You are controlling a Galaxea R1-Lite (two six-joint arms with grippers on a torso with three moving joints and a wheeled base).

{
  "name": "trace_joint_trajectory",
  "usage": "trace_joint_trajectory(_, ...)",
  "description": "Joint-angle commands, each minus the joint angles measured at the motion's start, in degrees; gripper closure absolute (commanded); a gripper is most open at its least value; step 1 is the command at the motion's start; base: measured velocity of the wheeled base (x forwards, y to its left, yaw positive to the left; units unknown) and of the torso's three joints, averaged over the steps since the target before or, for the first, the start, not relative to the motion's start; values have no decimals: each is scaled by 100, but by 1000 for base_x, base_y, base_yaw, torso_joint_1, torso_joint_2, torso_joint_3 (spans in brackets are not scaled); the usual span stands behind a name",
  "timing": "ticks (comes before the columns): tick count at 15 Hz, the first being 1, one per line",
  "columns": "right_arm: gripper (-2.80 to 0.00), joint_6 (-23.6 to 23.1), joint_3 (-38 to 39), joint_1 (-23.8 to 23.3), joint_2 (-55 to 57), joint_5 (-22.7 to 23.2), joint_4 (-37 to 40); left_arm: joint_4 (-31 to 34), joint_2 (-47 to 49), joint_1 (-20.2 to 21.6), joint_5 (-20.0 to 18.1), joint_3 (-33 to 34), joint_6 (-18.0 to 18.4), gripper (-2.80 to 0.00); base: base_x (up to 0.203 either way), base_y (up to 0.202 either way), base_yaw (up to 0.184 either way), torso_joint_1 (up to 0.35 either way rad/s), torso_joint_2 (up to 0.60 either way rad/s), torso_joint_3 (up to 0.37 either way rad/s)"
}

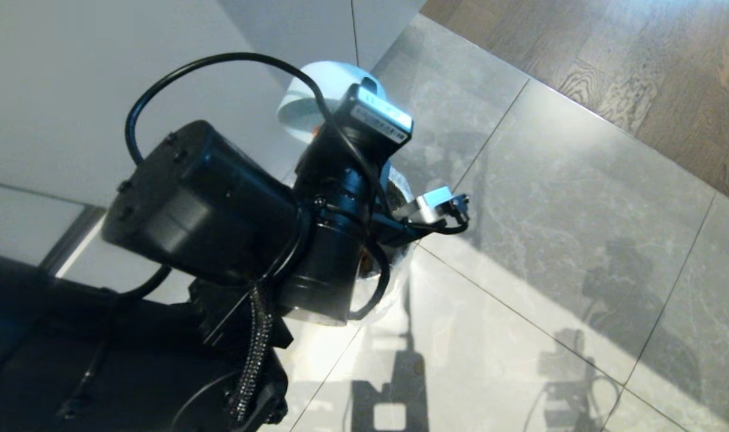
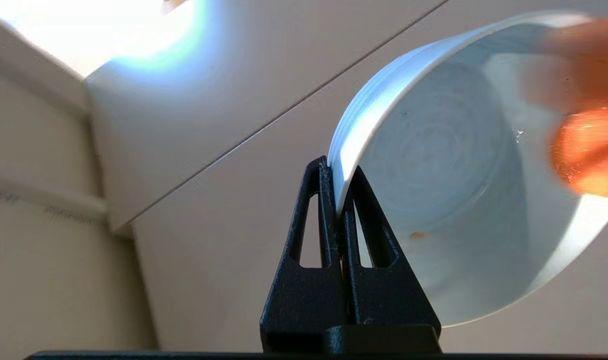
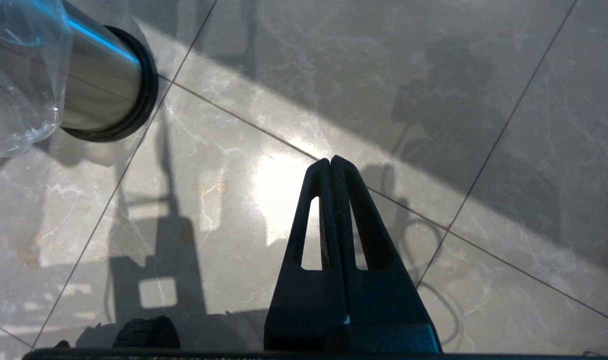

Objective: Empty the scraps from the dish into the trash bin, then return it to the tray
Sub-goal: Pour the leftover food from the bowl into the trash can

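No legible writing; the label on the left arm's camera housing is too blurred to read. Left gripper (image 2: 338,192) pinches the rim of the dish (image 2: 434,200), tipped on edge, orange scraps (image 2: 589,150) blurred at its lip. Head view: dish (image 1: 316,96) above the trash bin (image 1: 394,264). Right gripper (image 3: 331,165), fingers together and empty, hangs over floor tiles (image 3: 434,125) near the steel bin (image 3: 98,85) and its liner.

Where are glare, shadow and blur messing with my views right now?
Head view: the left arm blocks most of the dish; hard shadows cross the floor. Left wrist view: glare blows out one corner, and the orange scraps are blurred beside the left pincer. Right wrist view: a sun patch glares near the right pincer; the trash bin gleams.
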Motion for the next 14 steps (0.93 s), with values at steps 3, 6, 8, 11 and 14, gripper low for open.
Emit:
trace_joint_trajectory(3,0,6,0,4,-2,-2,-2,-277,-247,-169,-33,-55,403,0,0,0,0,0,0,0)
trace_joint_trajectory(6,0,6,0,4,-2,-2,-2,-277,-267,-238,-41,-23,471,0,0,0,0,0,0,0)
trace_joint_trajectory(8,0,6,0,4,-2,-2,-2,-277,-285,-239,-35,-57,471,0,0,0,0,0,0,0)
trace_joint_trajectory(11,0,-3,0,4,-2,-2,-2,-277,-267,-247,-24,66,479,0,0,0,0,0,0,0)
trace_joint_trajectory(14,0,-3,0,4,-2,-2,-2,-277,-267,-247,319,265,423,0,0,0,0,0,0,0)
